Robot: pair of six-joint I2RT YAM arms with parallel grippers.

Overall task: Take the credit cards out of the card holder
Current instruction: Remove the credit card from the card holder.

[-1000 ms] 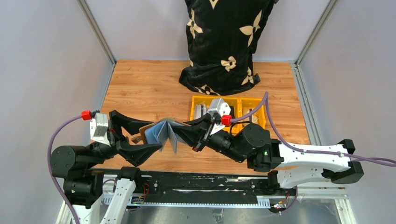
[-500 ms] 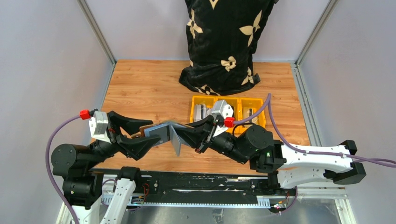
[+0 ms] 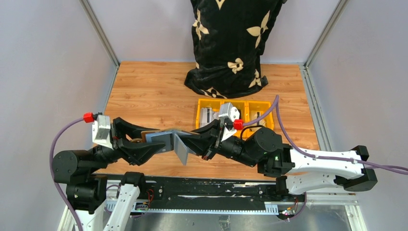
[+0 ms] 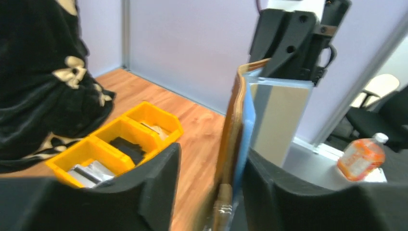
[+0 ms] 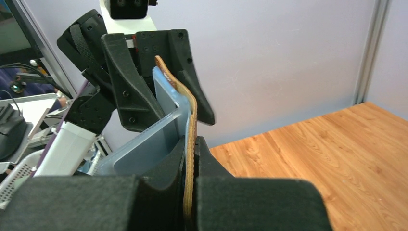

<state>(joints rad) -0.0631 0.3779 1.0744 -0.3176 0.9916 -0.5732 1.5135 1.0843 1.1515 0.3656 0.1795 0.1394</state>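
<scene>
Two claws meet at lower centre, top view | right claw (image 3: pixel 185 140) pinching holder (image 3: pixel 166 139) | left claw (image 3: pixel 158 138) spread, straddling its other end | holder above table (image 3: pixel 144 86)

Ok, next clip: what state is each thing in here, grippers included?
card holder: unfolded, inner sleeves fanned out, held in the air between both arms.
right gripper: shut on the card holder's brown edge.
left gripper: open, jaws straddling the card holder's other end, gap on one side.
yellow bins: on the table, loaded with grey and dark items.
</scene>
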